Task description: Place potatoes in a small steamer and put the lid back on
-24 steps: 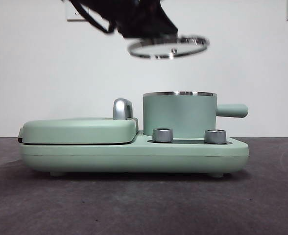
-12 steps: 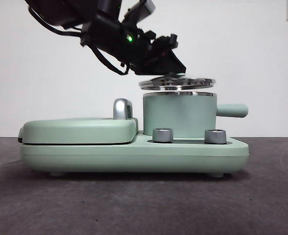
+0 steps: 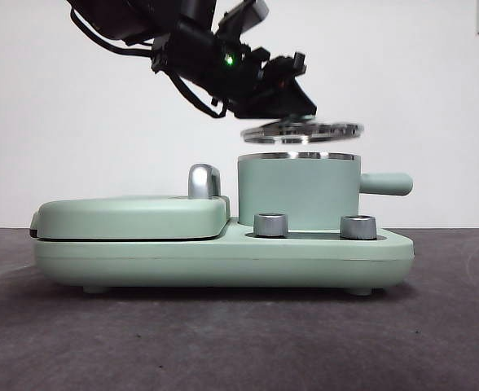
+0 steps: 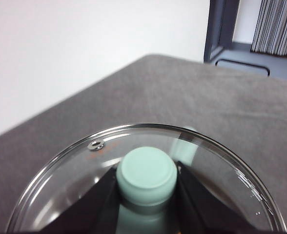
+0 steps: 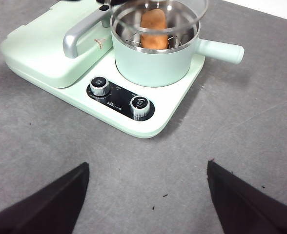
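The glass lid [image 3: 305,131] hangs nearly level a short gap above the steel rim of the small steamer [image 3: 298,194]. My left gripper [image 4: 146,192] is shut on the lid's mint-green knob [image 4: 146,171], and its arm reaches in from the upper left in the front view. In the right wrist view the orange-brown potato [image 5: 153,22] lies inside the steamer [image 5: 153,63], seen through the lid [image 5: 159,7] above it. My right gripper [image 5: 146,195] is open, holds nothing, and stays back over the bare table in front of the appliance.
The steamer stands on a mint-green appliance base [image 3: 223,261] with two steel dials [image 3: 271,225] at its front. Left of it is the flat grill cover [image 3: 129,216] with a chrome handle [image 3: 204,181]. The steamer's stubby handle [image 3: 386,183] sticks out to the right.
The left gripper brought the lid down from high above to just over the steamer's rim. Since half a second ago the lid has lifted slightly and shifted a little right.
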`<act>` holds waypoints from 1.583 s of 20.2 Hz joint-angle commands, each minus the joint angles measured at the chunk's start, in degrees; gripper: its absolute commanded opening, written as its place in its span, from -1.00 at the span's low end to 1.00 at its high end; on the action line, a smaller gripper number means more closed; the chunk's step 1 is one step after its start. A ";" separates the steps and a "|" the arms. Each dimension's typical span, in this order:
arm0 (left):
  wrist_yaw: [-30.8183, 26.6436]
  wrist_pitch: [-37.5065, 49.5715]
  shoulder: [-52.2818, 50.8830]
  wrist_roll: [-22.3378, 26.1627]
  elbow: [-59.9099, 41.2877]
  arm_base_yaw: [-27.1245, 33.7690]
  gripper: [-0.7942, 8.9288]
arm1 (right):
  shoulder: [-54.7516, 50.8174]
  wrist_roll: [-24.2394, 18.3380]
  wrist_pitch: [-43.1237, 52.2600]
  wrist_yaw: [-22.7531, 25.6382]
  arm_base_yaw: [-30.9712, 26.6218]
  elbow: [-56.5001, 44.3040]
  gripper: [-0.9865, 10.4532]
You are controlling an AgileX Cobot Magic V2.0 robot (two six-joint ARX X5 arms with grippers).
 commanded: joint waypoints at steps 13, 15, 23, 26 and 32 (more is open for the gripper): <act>1.84 -2.80 1.20 0.85 1.73 1.25 -0.81 | 0.20 0.68 0.24 0.17 0.33 0.39 -0.18; 2.38 -2.69 1.46 0.85 1.73 0.74 -0.81 | 0.20 0.68 0.24 0.50 0.33 0.39 -0.18; 2.45 -1.31 4.35 0.20 1.73 -0.48 -0.81 | 0.20 0.68 -0.17 0.50 0.33 0.39 -0.18; 2.45 -1.27 4.44 0.44 1.73 -0.55 -0.81 | 0.20 0.68 -0.17 0.52 0.33 0.39 -0.18; 2.45 -1.27 4.44 2.14 1.73 -0.52 -0.72 | 0.20 0.70 -0.17 0.50 0.33 0.39 -0.18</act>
